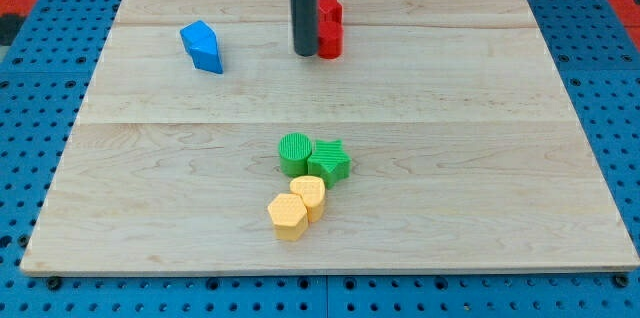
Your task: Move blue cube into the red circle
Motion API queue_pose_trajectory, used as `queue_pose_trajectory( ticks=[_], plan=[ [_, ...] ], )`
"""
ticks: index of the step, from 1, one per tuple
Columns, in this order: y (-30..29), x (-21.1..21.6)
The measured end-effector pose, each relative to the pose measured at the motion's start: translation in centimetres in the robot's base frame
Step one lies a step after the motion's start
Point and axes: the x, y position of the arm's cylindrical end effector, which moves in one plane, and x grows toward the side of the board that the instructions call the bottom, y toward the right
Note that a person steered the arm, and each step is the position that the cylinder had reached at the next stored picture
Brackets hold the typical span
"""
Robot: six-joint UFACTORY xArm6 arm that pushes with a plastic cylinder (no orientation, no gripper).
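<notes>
Two blue blocks (203,46), a cube and a triangle, lie touching near the view's top left of the wooden board (480,158). Red blocks (330,26) stand at the view's top centre, two stacked close together; their exact shapes are partly hidden by the rod. My tip (305,53) rests on the board just left of the red blocks, touching or almost touching them. The tip is about a hundred pixels to the right of the blue blocks.
A green cylinder (294,153) and a green star (329,162) sit side by side at the board's centre. Two yellow blocks (308,196) (288,217) lie just below them, touching. Blue pegboard (40,78) surrounds the board.
</notes>
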Motion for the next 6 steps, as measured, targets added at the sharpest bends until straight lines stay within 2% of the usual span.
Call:
queue_pose_trajectory(
  ticks=[1,2,3,4,5,6],
  plan=[
    [-4.3,4.9],
    [-13.0,9.9],
    [-25.2,6.6],
    [-26.3,-1.4],
    [-19.1,-3.0],
    [-12.0,0.2]
  ],
)
